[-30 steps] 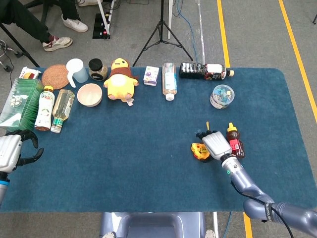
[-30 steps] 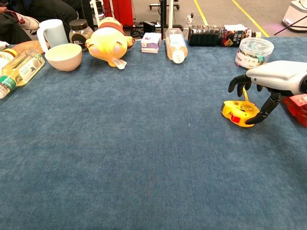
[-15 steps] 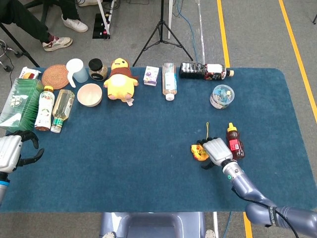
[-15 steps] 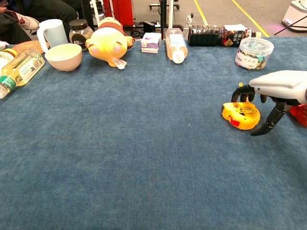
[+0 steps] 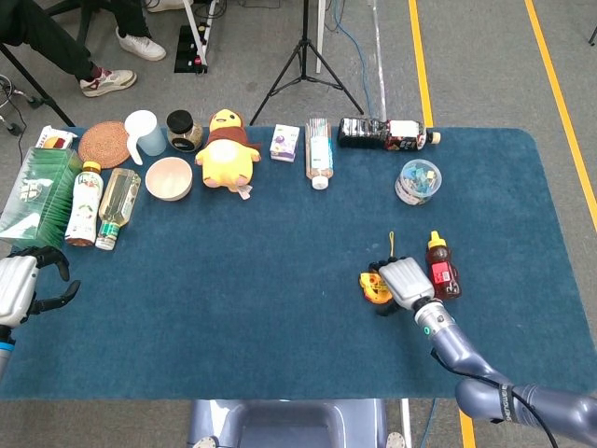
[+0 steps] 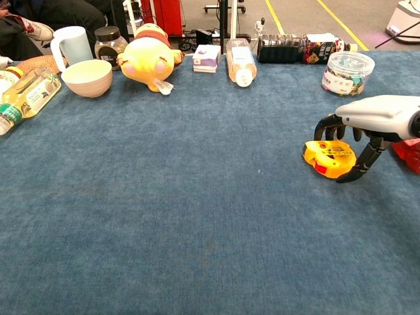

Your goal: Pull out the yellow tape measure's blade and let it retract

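Yellow tape measure (image 6: 329, 157) lies flat right of table's (image 6: 164, 216) middle, blade direction unclear; right hand (image 6: 367, 125) arches over it, fingers spread, grasping nothing. Left hand (image 5: 19, 289) half-curled, empty.

Bare blue table (image 6: 197, 216) lies open left of and in front of the yellow tape measure (image 6: 329, 157), while a red bottle (image 5: 441, 266) crowds its right side and a plastic tub (image 6: 348, 72) stands well behind
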`<state>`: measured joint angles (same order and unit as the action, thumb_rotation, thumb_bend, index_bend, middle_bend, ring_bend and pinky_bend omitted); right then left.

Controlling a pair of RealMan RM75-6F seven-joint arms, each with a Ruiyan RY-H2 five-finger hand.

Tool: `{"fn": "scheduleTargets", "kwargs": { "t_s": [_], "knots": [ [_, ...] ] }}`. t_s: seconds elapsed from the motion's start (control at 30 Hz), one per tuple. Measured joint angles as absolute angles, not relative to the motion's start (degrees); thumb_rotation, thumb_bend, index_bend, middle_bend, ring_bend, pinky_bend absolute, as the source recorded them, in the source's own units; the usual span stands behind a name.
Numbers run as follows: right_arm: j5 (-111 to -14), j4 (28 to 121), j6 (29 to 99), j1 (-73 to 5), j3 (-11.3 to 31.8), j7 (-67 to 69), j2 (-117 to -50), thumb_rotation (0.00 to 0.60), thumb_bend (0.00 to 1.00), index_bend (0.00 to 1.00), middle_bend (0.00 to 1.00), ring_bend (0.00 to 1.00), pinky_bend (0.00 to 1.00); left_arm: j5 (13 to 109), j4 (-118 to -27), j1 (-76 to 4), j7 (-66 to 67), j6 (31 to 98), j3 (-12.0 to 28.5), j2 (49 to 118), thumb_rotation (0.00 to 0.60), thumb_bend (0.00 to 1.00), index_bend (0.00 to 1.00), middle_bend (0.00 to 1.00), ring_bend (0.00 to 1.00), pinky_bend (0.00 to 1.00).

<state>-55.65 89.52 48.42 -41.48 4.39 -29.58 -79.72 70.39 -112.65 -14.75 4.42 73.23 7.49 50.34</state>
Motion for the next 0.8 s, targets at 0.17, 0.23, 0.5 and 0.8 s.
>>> {"fn": "scheduleTargets", "kwargs": {
  "t_s": [0.17, 0.23, 0.5, 0.8],
  "knots": [
    [-54.04, 88.00, 47.97, -42.17, 4.74, -29.72, -80.65, 0.446, 0.18, 0.33, 0.39, 0.36, 0.39, 70.27, -112.21, -14.63, 4.15, 73.15, 7.33, 50.43, 0.527, 0.30, 0.60, 0.45, 0.35, 0.36],
    [-53.61, 87.28, 47.84, -42.37, 4.95, -29.44, -81.13, 0.444, 0.19, 0.36, 0.42, 0.38, 0.40, 70.23, -112.09, -14.52, 4.03, 73.24, 7.30, 50.42, 0.527, 0.30, 0.60, 0.45, 0.35, 0.36],
    [-53.74, 85.51, 48.07, -42.43, 5.01, -27.69, -82.32, 0.447, 0.21, 0.43, 0.47, 0.44, 0.47, 70.25, -111.81, -14.47, 3.82, 73.25, 7.23, 50.45, 0.529, 0.30, 0.60, 0.45, 0.35, 0.36],
    [-55.56, 84.72, 49.26, -41.76, 5.18, -24.77, -83.08, 0.444, 0.24, 0.56, 0.59, 0.58, 0.57, 70.29, -112.12, -14.37, 3.93, 73.39, 7.15, 50.25, 0.522, 0.30, 0.60, 0.45, 0.35, 0.36]
  ]
}}
